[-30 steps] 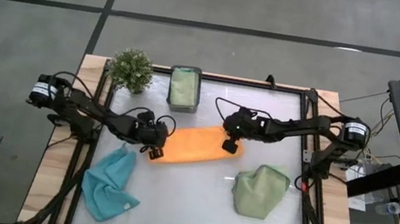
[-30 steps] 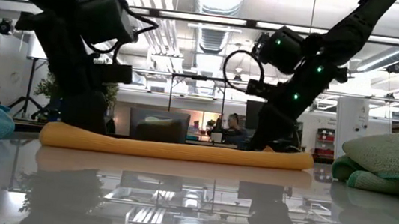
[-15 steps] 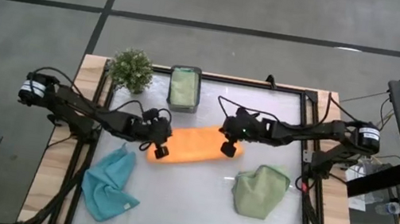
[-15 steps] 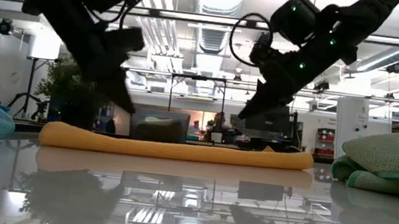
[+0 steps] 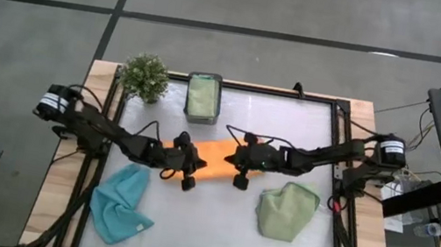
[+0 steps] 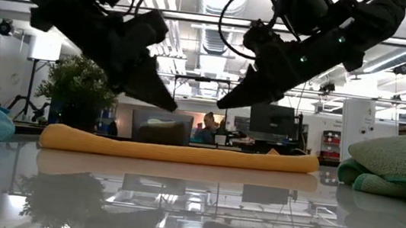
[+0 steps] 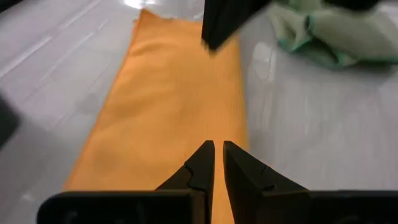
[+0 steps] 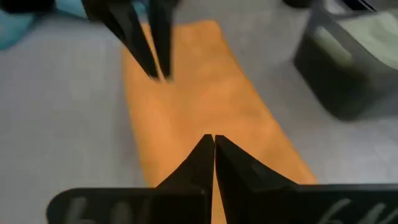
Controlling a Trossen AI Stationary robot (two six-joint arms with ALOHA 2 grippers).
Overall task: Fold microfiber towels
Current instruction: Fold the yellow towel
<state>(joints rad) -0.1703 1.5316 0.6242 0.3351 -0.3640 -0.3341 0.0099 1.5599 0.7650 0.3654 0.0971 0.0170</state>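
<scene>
Hovering closer together than before, the left pincer (image 5: 187, 184) and right pincer (image 5: 237, 180), both shut and empty, point over the orange towel (image 5: 214, 151); only the low view shows them lifted clear.

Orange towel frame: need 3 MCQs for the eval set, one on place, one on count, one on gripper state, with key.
1. Where does the orange towel lie?
A. In the grey box
B. Flat on the table, between the two grippers
C. On top of the blue towel

2. How many green towels show in the high view?
A. One
B. Two
C. Four

3. How are the grippers?
A. Both shut, holding nothing, above the towel
B. Both wide open
C. Left shut on the plant

Key:
1 B: it lies folded long on the table, the left gripper and right gripper over its ends.
2 B: one in the grey box, one crumpled green towel on the right.
3 A: wrist views show fingers closed on nothing; the low view shows both clear of the cloth.
</scene>
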